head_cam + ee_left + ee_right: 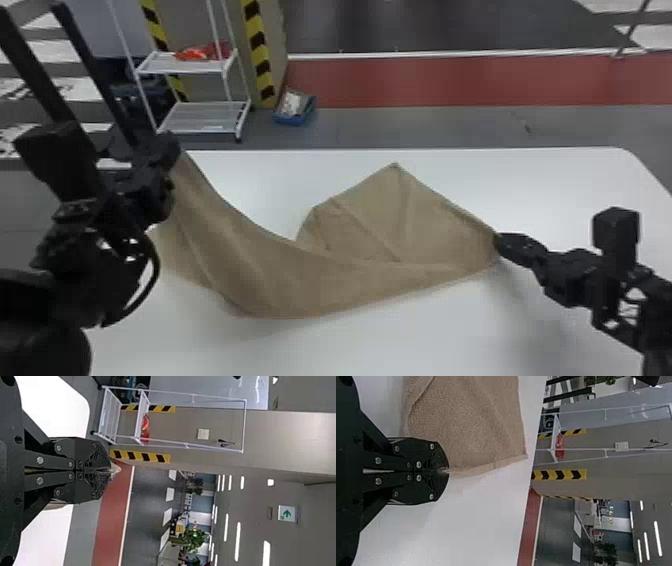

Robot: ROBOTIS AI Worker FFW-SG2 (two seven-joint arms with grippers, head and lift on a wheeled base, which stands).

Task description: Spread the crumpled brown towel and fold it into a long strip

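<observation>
head view: the brown towel [310,280] is lying across the table [380,345], rising near the table's left edge — spreading seems underway. left wrist view: the left gripper [110,470] is pinching it. right wrist view: the right gripper [447,471] is pinching too — folds are needing opening next.

The towel [300,280] is brown, the table [400,340] white, the floor [425,125] grey with 1 red band [450,80]; the pillar [192,25] has yellow-and-black stripes.

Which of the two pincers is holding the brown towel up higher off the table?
The left pincer: the brown towel slopes up to it from the white table, while the right pincer grips an edge low down.
</observation>
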